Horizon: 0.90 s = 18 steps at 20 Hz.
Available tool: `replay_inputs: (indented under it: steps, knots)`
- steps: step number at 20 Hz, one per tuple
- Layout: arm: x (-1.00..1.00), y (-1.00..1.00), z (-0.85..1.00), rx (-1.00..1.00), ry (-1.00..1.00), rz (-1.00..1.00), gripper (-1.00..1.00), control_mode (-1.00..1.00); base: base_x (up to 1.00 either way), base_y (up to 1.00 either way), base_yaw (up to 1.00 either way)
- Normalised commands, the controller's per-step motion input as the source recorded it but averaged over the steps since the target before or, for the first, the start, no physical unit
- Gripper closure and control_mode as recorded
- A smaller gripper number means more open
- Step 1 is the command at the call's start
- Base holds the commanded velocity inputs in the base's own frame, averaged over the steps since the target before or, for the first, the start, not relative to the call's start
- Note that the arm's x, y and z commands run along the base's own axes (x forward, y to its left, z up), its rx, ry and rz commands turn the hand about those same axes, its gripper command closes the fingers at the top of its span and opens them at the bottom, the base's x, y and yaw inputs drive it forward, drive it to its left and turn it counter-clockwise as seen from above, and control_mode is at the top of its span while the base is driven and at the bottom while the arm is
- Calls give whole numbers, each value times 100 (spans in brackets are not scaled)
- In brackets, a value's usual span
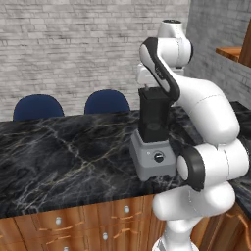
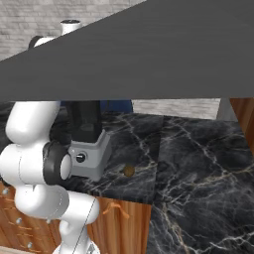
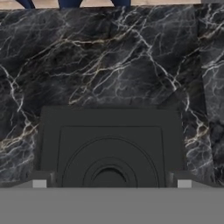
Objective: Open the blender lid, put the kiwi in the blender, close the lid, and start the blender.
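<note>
The blender (image 1: 154, 159) stands on the black marble counter (image 1: 63, 152), with a light-grey base, a round black knob (image 1: 158, 157) and a dark square jar (image 1: 154, 117). In the hand view the blender lid (image 3: 109, 144), a black square with raised rings, lies flat on the jar top right below me. My gripper (image 3: 111, 181) hangs open just above it, one fingertip (image 3: 39, 181) at each side edge of the lid, holding nothing. The kiwi (image 2: 129, 170), small and brown, lies on the counter to the right of the blender base (image 2: 89, 154).
Two blue chairs (image 1: 38, 107) (image 1: 107, 101) stand behind the counter against a brick wall. Wooden drawers (image 1: 73, 225) sit under the counter front. A broad dark grey slab (image 2: 149, 49) crosses the top of the right base view. My arm (image 1: 206, 112) arches over the blender's right side.
</note>
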Motion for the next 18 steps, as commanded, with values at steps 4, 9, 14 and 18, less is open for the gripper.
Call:
replay_inputs:
  steps: [4,9,14,18]
  knots:
    - [-18,0,-4,0,0,0,-100,-100,0,0,0]
    - [-5,0,-13,0,0,0,-100,-100,0,0,0]
    - [0,6,-16,0,1,0,-100,-100,0,0,0]
    - [6,14,-23,0,3,0,-100,-100,0,0,0]
